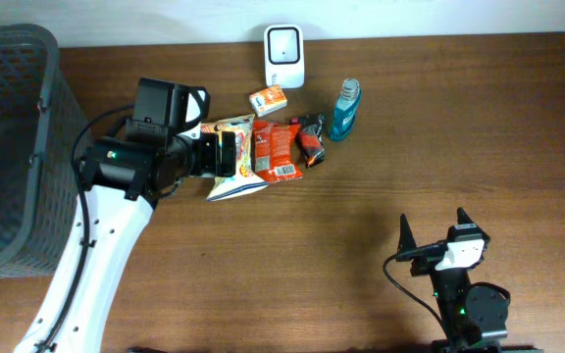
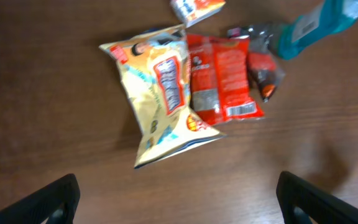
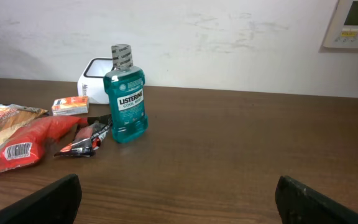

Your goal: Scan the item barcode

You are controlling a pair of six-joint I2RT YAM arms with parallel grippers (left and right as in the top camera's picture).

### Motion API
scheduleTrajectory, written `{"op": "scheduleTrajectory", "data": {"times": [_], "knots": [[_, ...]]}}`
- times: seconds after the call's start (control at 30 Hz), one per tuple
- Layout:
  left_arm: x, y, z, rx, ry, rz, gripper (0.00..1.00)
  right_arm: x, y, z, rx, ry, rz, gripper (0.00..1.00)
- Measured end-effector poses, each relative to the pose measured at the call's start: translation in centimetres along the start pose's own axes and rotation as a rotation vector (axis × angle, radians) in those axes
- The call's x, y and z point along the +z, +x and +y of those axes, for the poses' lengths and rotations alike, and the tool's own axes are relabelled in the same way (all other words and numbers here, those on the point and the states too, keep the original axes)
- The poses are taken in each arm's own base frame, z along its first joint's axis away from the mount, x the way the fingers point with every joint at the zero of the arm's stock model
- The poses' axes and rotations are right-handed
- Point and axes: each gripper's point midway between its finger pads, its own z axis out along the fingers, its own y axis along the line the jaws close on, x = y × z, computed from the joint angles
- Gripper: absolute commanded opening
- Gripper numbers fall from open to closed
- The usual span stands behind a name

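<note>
The left arm's white link rises from the near left edge and slants toward the far right. Its black wrist is turned to point mostly down at the table [image 1: 390,167]. The left gripper [image 1: 226,152] sits at the left edge of the yellow snack bag [image 1: 243,162]. Its 2 fingers are spread as wide as they go and grip nothing. In the left wrist view the left gripper [image 2: 179,202] shows only as 2 dark tips at the lower corners, and the bag [image 2: 163,106] lies flat on the wood ahead of them, apart from both.

The bag's long axis runs near to far, a little tilted, with its flared end toward the near side. Its right edge touches a red pouch [image 1: 278,147], which lies along the same line with a barcode label at its near end.

Further right are a small dark sachet [image 1: 310,140] and an upright mouthwash bottle [image 1: 344,110]. A small orange box [image 1: 268,99] and the white scanner [image 1: 283,56] sit beyond.

The right arm is folded at the near right. The right gripper [image 1: 433,235] has its jaws fully apart and empty.
</note>
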Motion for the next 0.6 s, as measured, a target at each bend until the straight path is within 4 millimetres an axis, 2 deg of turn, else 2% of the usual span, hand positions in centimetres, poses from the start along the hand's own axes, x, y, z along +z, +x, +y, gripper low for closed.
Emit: {"op": "scheduleTrajectory", "data": {"times": [0.6], "knots": [[-0.01, 0.31, 0.51, -0.001, -0.029, 0.011, 0.99, 0.0, 0.0, 0.0, 0.001, 0.0, 0.0, 0.98]]}}
